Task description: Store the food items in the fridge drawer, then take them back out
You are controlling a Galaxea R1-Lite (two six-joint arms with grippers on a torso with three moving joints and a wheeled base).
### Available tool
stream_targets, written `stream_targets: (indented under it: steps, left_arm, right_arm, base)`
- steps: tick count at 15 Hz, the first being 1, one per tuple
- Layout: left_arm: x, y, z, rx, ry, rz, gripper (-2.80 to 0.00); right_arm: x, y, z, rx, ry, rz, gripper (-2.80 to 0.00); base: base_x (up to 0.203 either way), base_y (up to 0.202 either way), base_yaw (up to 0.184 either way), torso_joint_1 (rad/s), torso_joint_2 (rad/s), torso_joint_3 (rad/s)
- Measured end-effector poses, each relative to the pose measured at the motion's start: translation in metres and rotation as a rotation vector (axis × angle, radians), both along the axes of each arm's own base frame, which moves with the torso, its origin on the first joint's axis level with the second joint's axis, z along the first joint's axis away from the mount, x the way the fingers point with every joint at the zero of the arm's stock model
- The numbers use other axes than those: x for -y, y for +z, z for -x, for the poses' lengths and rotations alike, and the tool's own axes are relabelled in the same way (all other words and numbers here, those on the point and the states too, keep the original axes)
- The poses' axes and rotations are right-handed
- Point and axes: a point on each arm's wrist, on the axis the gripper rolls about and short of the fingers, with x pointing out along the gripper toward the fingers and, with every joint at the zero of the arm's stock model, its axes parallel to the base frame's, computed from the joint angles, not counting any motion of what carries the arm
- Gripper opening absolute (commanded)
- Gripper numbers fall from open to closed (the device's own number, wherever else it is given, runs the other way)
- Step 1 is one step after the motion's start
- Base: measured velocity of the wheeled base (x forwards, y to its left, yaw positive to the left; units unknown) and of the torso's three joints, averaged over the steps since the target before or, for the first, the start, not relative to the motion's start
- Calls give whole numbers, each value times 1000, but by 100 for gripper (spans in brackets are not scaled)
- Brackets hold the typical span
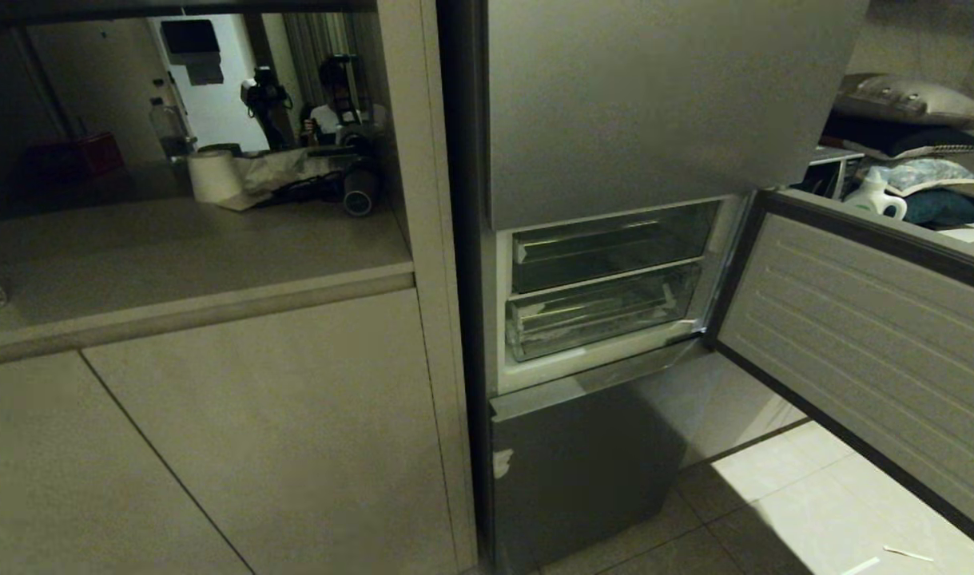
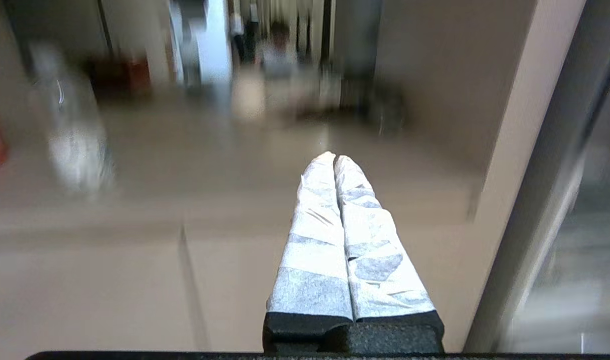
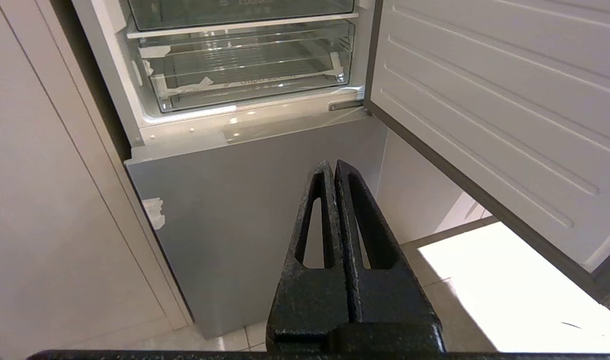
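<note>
The left end effector (image 2: 336,159), its taped fingers pressed together and empty, faces the bench (image 1: 191,239). Right of it, the fridge drawer (image 1: 602,318) sits pushed into the fridge beside the open door (image 1: 870,335). The right end effector (image 3: 333,165) is closed and empty below the drawer.

I can find no text, label or number that I can read with confidence. The only lettering I see is a faint printed line along the front lip of the fridge drawer (image 3: 249,82), and another on the clear compartment (image 3: 239,10) above it; both are too blurred for me to make out.
</note>
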Motion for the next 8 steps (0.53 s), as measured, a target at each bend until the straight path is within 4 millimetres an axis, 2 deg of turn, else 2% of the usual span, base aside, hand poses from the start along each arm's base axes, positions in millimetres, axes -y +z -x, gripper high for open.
stream_targets:
  steps: [4, 8]
  left_arm:
    - [2, -82, 25, -275, -134, -47, -280]
    - [1, -129, 58, -438, -227, -38, -280]
  right_arm:
    - [0, 0, 0, -1, 0, 0, -280]
    - [0, 0, 0, -4, -2, 3, -280]
  base:
    - [0, 0, 0, 0, 0, 0]
    - [0, 0, 0, 0, 0, 0]
